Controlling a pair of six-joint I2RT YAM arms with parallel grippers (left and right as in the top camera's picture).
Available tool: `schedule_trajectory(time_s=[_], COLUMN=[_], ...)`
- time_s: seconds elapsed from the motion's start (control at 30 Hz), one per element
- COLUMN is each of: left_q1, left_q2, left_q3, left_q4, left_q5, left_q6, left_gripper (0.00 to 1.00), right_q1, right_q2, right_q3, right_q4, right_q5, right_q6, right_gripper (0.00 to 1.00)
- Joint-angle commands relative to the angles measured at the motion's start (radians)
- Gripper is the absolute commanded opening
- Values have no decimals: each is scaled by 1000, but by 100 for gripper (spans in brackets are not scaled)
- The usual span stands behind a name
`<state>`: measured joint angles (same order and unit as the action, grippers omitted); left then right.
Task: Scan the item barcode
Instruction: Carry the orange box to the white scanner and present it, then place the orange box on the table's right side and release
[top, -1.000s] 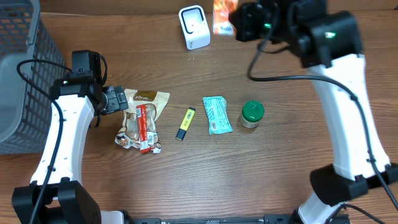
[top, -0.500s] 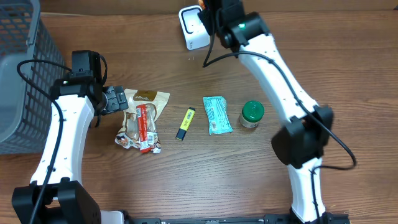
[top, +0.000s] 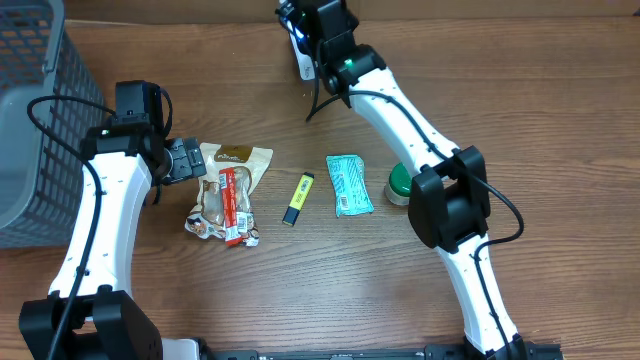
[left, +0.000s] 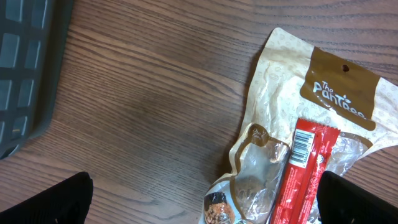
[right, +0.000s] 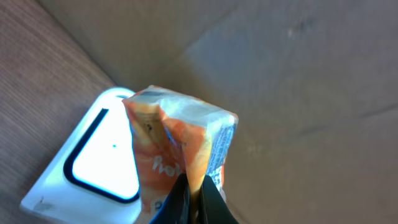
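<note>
My right gripper (right: 196, 190) is shut on the lower edge of a crumpled orange packet (right: 180, 143) with white lettering. It holds the packet upright just beside the white scanner (right: 93, 165) with its black-ringed window. In the overhead view the right arm (top: 335, 45) covers most of the scanner (top: 307, 68) at the table's far edge, and the packet is hidden there. My left gripper (top: 186, 160) is open and low over the left edge of a tan snack bag (left: 311, 99). Its black fingertips (left: 59, 199) stand wide apart, with nothing between them but the table and the bag's lower corner.
A red bar (top: 232, 205) lies on the snack bag (top: 236, 162). To its right lie a yellow highlighter (top: 297, 198), a teal packet (top: 349, 184) and a green-lidded jar (top: 400, 186), partly under the right arm. A grey basket (top: 30, 120) stands at the left edge.
The right arm has swung left from just right of the scanner to above it, carrying the orange packet. The left arm has not moved.
</note>
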<state>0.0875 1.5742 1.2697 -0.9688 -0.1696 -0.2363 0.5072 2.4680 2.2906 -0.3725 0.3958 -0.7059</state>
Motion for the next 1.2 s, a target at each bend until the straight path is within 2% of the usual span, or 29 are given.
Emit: schedule_trajectory(time_s=[0.0,0.17,0.7,0.9,1.17], left_q1=[4,4,4,4,4], left_q2=[8,8,8,8,8], left_q3=[5,5,5,5,5], left_q4=[1,1,1,1,1], left_q5=[-10,-10,-10,-10,-10], left_q6=[-4,-4,-4,-4,-4], left_gripper=[100,100,100,100,100], right_q1=[10,11,11,8,2], right_q2=[28,67,61,-74,-336], right_q3=[19,18,13,13,13], right_q4=[35,45,58,40,-110], right_q5=[32,53,76,121,184], right_q6=[-76,-187,-161,-61,106], right_gripper=[4,4,4,4,4])
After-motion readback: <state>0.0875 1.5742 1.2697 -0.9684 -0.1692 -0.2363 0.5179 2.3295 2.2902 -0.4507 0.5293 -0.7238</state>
